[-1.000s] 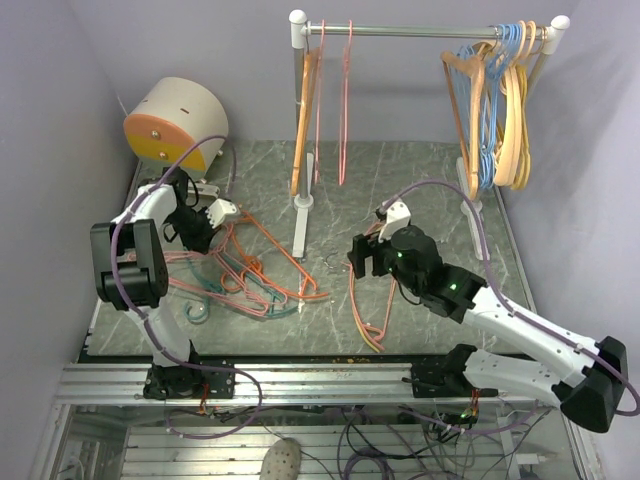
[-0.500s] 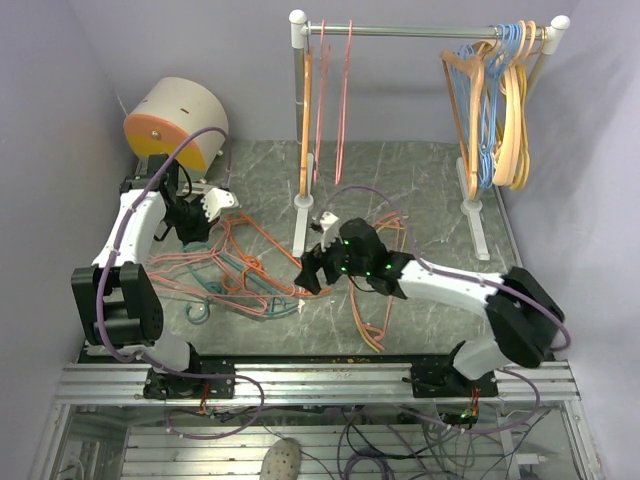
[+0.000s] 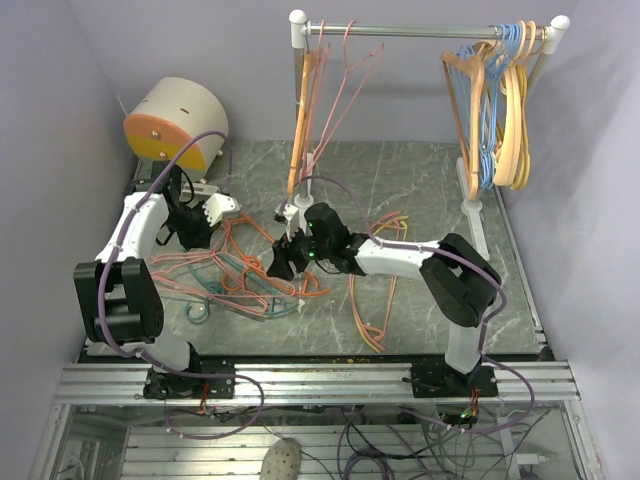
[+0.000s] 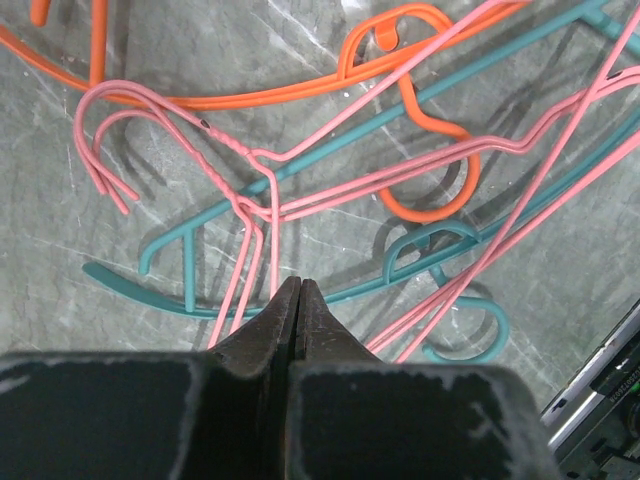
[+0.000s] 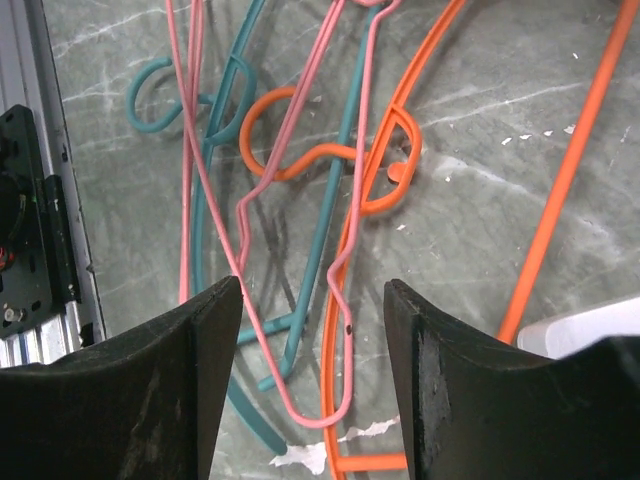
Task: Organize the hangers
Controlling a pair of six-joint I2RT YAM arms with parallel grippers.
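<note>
Far left, at the back: cream drum (image 3: 175,122) with an orange face, lying on its side on the grey marbled worktop (image 3: 420,180).

Left claw (image 3: 220,207) sits just in front of the drum, at the back-left edge of the pile of hangers (image 3: 245,275). In the left wrist view the fingers are pressed together with no gap. The wires of a pink hanger (image 4: 250,170) run right down to the tips, but I can't tell if one is pinched. A teal hanger (image 4: 190,265) and an orange hanger (image 4: 400,10) lie crossed under and around it.

The pile is a tangle of pink, orange and teal, flat on the worktop, left of centre and between the two claws.

Right claw (image 3: 281,264) is at the right edge of the pile, with the right arm stretched across to the left. It is near the foot of the rack's left post (image 3: 297,50). In the right wrist view the fingers stand apart and clamp nothing. Below, in the gap between them, are a pink wire loop (image 5: 346,350) and orange and teal wires, all lying on the worktop.

Hung hangers (image 3: 310,100), orange and pink, are on the left end of the rail (image 3: 420,31); some are swung out at an angle.

A loose hanger (image 3: 362,318), orange and pink, lies on the worktop right of the right claw, apart from the pile.

Right end of the rail: blue and tan bunch (image 3: 495,110) hanging close together.
</note>
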